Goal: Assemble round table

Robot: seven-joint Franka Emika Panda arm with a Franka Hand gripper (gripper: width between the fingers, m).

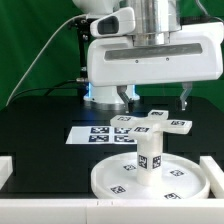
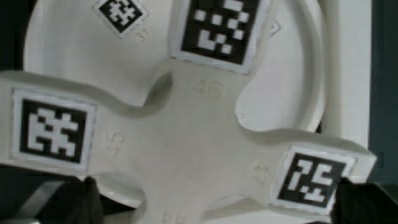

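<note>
The arm is hanging over the cross-shaped foot piece point(image 1: 152, 123), which is sitting just above the short cylindrical post point(image 1: 149, 157); the post is standing upright in the middle of the large rimmed round disc point(image 1: 150, 178), low in the centre of the exterior view, on the black table point(image 1: 40, 150). Whether the foot piece is already resting on the post top or hovering just over it is not clear. The gripper point(image 1: 153, 98) is spreading its jaws wide, one dark finger showing on each side of the cross and neither seeming to be touching it, so it is gripping nothing. To do this step well, I judge that the cross needs to be sitting level and centred on the post, and that the jaws should be closing squarely on it before any turning or pressing, so the post is not tipping. In the wrist view the foot piece point(image 2: 187, 115) is filling the frame. The marker board point(image 1: 95, 133) is lying behind the disc. No brand is showing; only black-and-white square tags and faint moulded numbers are appearing on the parts.
</note>
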